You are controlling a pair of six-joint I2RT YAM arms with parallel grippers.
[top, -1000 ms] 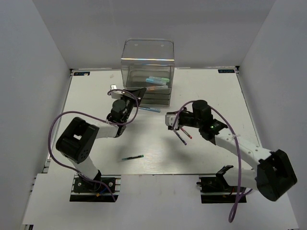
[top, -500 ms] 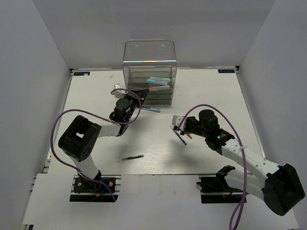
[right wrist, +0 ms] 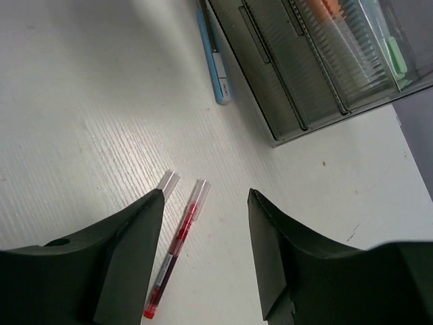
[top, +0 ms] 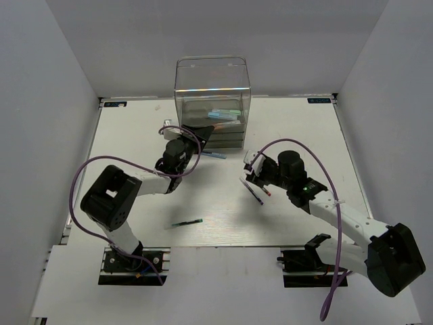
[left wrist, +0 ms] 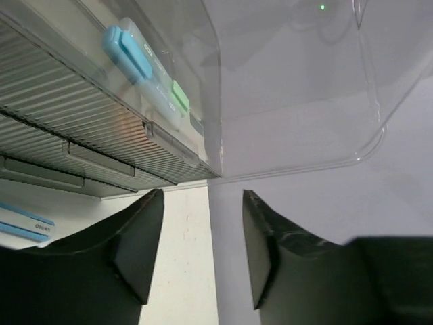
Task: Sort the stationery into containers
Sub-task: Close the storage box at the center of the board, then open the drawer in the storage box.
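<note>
The containers are drawers in a clear smoky drawer unit (top: 212, 101) at the back of the table. Light blue (left wrist: 128, 51) and mint-green (left wrist: 179, 95) markers lie inside it, and an orange marker (right wrist: 328, 8) shows through a drawer. My left gripper (top: 199, 132) stands open and empty at the unit's front left corner (left wrist: 203, 203). My right gripper (top: 252, 170) is open well above a red pen (right wrist: 179, 244), which shows between its fingers. A second pen's clear cap (right wrist: 167, 181) peeks out beside the left finger. A dark purple pen (top: 252, 191) lies next to the red one.
A thin blue pen (top: 215, 154) lies on the table right in front of the drawers (right wrist: 213, 57). A dark green pen (top: 186, 223) lies alone near the front, between the two arm bases. White walls enclose the table on three sides.
Both grippers were shut and now stand open. The right wrist has swung a little to the right over the two pens; the drawer unit has shifted slightly right.
</note>
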